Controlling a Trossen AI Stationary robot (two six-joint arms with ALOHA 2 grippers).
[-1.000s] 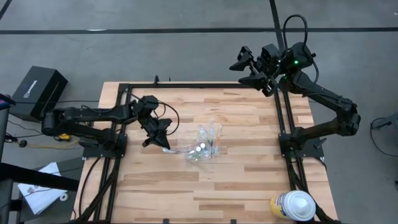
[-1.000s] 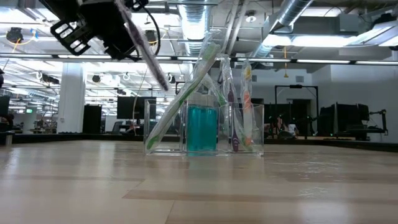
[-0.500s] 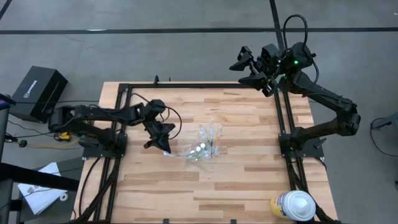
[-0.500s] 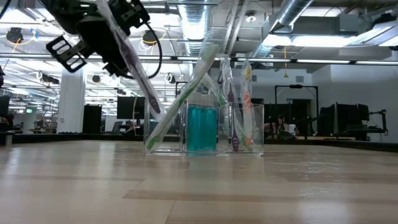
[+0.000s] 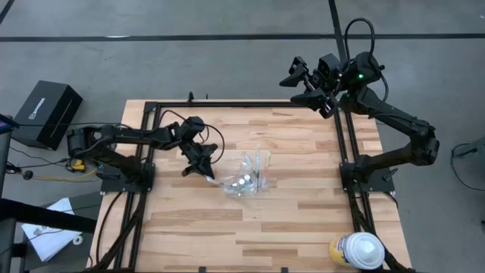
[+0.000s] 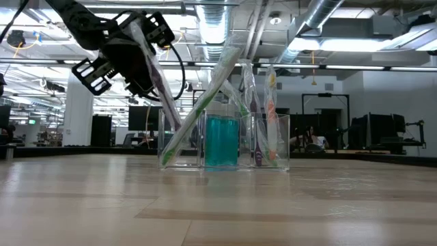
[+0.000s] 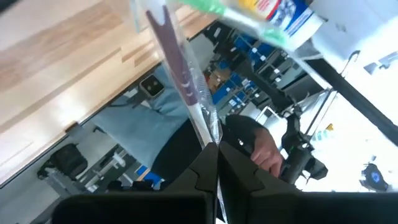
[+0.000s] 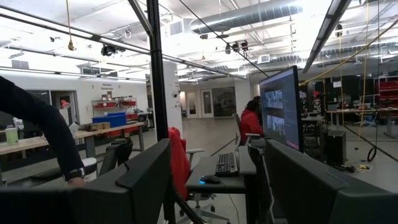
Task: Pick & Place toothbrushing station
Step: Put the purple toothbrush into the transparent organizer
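A clear plastic cup (image 5: 246,179) stands in the middle of the wooden table. In the low view the cup (image 6: 225,140) holds a slanting green toothbrush (image 6: 205,102), a clear bottle of teal mouthwash and two upright wrapped toothbrushes (image 6: 263,116). My left gripper (image 5: 198,163) hangs just left of the cup, shut on a purple toothbrush (image 6: 160,85) in a clear wrapper. Its low end is by the cup's left end; whether it is inside I cannot tell. My right gripper (image 5: 297,80) waits open, raised over the table's far right corner. My left gripper pinches the wrapped purple toothbrush between its two shut fingers (image 6: 140,61), at one end of the handle (image 7: 208,134). The fingers come from the table's left, slanting a little downward. The toothbrush is lifted clear and slants down from the fingers toward the cup.
A large white-and-yellow round container (image 5: 358,250) stands at the near right corner. Black frame rails (image 5: 345,144) run along the table's left, right and far sides. A black box (image 5: 47,112) sits off the table's left. People sit in the room beyond.
My left gripper has gone down and toward the table's right, closer to the cup, staying shut on the purple toothbrush. The toothbrush has come along with it, keeping its downward slant, and its low end now reaches the cup's left end.
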